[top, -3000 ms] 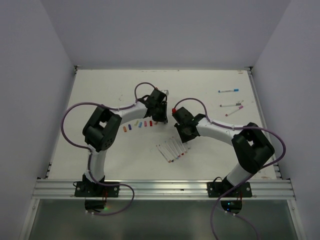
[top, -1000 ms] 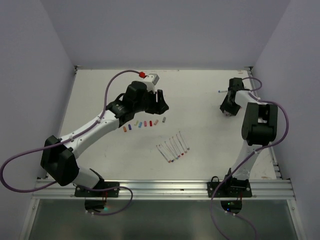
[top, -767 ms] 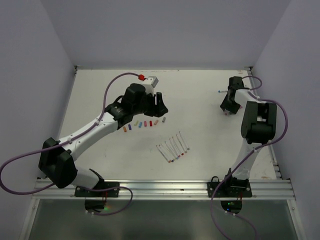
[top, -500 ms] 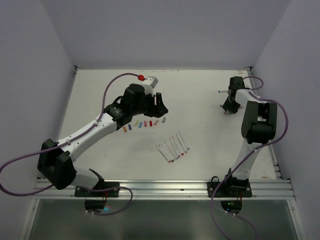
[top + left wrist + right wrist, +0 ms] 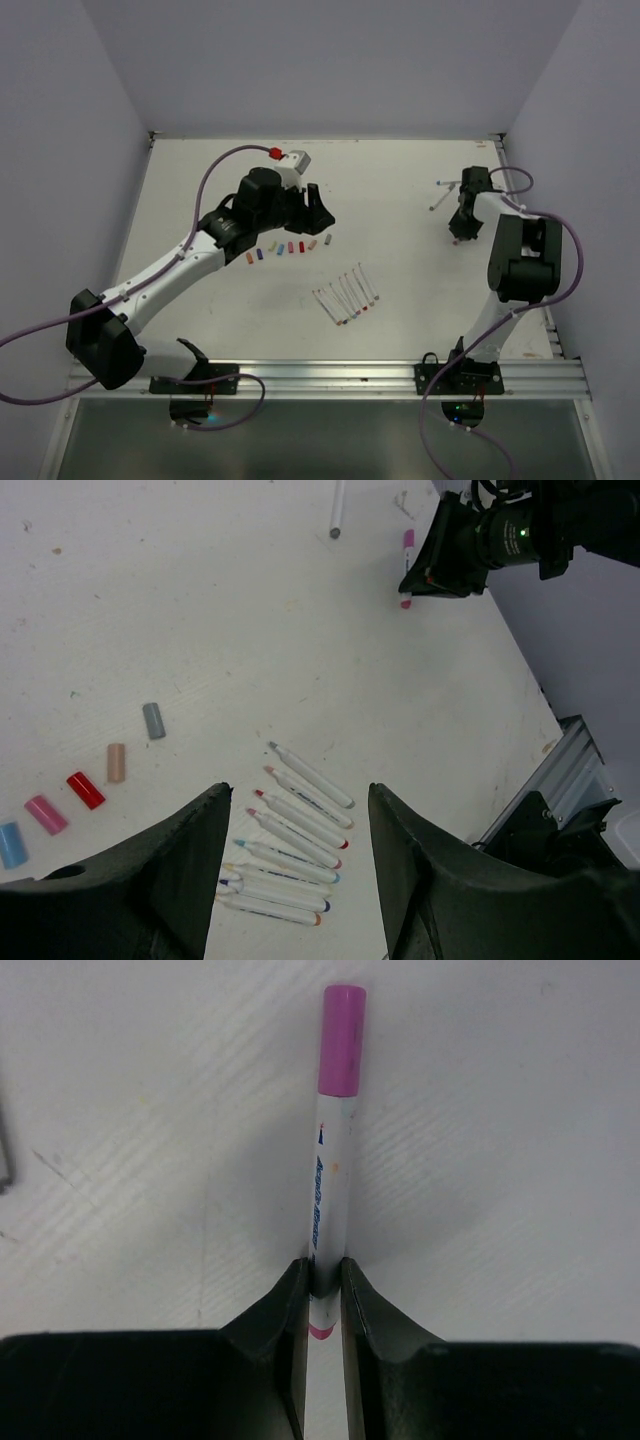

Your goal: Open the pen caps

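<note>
Hovering over the desk (image 5: 400, 270), the left fingers (image 5: 318, 212) stand wide apart and hold nothing. A row of loose pen caps (image 5: 116, 762) lies just left of them, and the uncapped pens (image 5: 290, 845) lie between them. The right fingers (image 5: 295, 1305) pinch a white pen (image 5: 328, 1210), its pink cap (image 5: 341, 1040) still on at the end far from them.

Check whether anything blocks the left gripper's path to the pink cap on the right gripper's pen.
Nothing visible does: only bare table lies between the left gripper and the pink cap; the right gripper clamps the pen at its other end.
</note>
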Robot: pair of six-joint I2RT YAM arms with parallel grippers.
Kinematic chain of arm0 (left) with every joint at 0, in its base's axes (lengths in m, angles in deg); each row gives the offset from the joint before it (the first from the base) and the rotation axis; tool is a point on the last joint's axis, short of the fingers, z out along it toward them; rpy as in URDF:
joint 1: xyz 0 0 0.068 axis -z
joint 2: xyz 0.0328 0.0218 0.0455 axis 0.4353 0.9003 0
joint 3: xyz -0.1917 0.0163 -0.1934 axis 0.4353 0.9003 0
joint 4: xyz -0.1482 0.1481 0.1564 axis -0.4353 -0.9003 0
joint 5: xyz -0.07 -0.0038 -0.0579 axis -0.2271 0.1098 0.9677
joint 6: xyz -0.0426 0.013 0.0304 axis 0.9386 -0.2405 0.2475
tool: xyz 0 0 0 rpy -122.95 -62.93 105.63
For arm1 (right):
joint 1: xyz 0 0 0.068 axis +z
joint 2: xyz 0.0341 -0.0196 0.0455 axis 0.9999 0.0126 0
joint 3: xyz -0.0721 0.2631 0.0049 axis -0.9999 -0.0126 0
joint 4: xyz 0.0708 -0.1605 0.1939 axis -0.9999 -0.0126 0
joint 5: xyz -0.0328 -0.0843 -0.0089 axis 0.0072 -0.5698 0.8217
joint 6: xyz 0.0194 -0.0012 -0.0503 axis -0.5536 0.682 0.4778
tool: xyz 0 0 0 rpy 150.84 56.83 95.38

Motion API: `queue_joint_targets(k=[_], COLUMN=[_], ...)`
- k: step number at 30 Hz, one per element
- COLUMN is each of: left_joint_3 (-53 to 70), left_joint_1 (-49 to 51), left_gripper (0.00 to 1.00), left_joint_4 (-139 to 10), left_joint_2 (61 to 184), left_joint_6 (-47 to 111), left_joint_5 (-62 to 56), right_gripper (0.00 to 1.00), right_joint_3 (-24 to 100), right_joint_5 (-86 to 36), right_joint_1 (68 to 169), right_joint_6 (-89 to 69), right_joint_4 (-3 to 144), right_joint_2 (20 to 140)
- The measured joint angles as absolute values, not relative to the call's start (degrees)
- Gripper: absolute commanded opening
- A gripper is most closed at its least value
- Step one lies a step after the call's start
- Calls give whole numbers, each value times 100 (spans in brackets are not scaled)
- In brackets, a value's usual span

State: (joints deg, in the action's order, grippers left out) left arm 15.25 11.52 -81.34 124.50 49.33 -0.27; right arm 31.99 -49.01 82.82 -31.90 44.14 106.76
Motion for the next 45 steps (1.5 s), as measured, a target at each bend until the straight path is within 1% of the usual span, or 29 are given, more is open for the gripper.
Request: queue_joint_targets(k=[5,9,11,14,18,24,28,32,37,45], left_joint_3=[1728,1802,1831,1859,1999,2467,2572,2720,2727,2792], left_joint_1=[1152,1152,1152,1150,1042,424,286,312,321,328], left_gripper=[60,60,60,60,59,59,59,59,59,55], left_joint_4=[-8134,-8125,-8075,-7931,-7454,-6650,-6270,-5870,-5708,-5621], left_joint_2=[12140,12109,12109,12131,12218,12446,12616,12623,12631,12645], left_joint_6=[5076,5174,5253,5388,5679,6179,6474,6734,6835,6964], left_joint_5=[113,260,363,568,1088,1877,2142,2323,2325,2325], right_gripper=[0,0,0,0,0,0,0,0,0,0], right_joint_3=[2417,2242,2312,2598,2686,2185,2085,2006,1925,1914], right_joint_5=[-4932,-5015,-5050,-4879,-3889,-1656,-724,-228,-32,-27], right_joint_1=[8297,8536,8979,9930,10931,11211,11543,11901,12004,12076], right_joint_6=[-3266,-3238,-3175,-2932,-2486,-2073,-1918,-1861,-1894,-2016], right_joint_4=[4294,3988,3870,3726,3741,3933,4163,4285,4513,4814], right_joint_2=[9913,9030,8588,8210,7778,6744,6648,6682,6691,6768])
